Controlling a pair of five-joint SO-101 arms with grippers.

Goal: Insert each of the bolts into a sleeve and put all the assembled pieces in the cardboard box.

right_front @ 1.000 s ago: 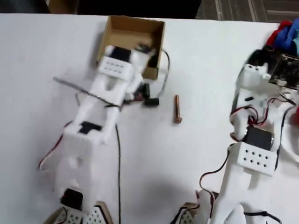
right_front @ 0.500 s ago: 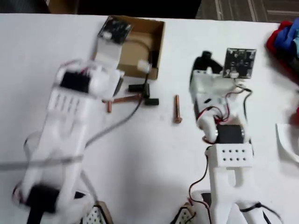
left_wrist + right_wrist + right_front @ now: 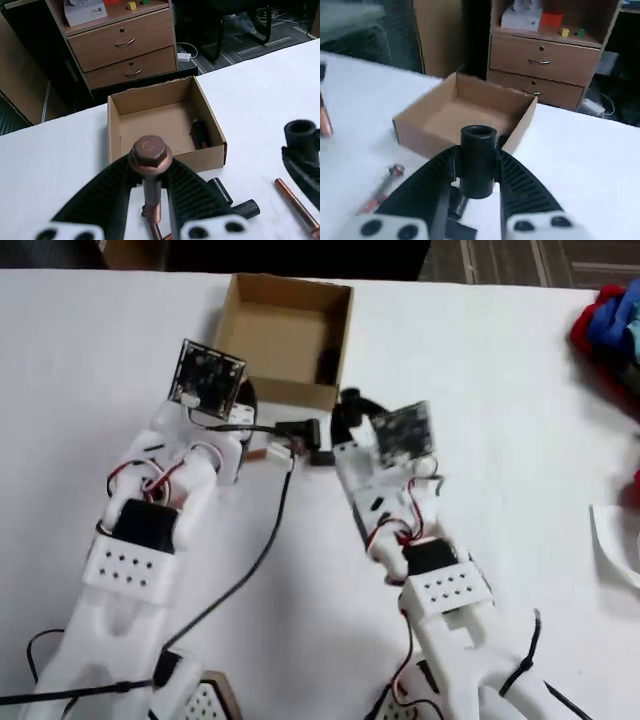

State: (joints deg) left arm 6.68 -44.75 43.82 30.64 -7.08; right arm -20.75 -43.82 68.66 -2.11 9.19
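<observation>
I see the left gripper [image 3: 150, 169] pinching a bolt [image 3: 149, 152] by its shank, head up, just in front of the cardboard box [image 3: 200, 160]. The right gripper [image 3: 478, 161] clamps a black sleeve [image 3: 478, 145] upright, bore up, also near the box. One dark piece [image 3: 199, 132] lies inside the box by its side wall.

The dark piece [image 3: 199, 133] inside the box [image 3: 150, 97] looks like a black sleeve. Near the box, a loose bolt [image 3: 295, 204] runs off the picture's edge.
</observation>
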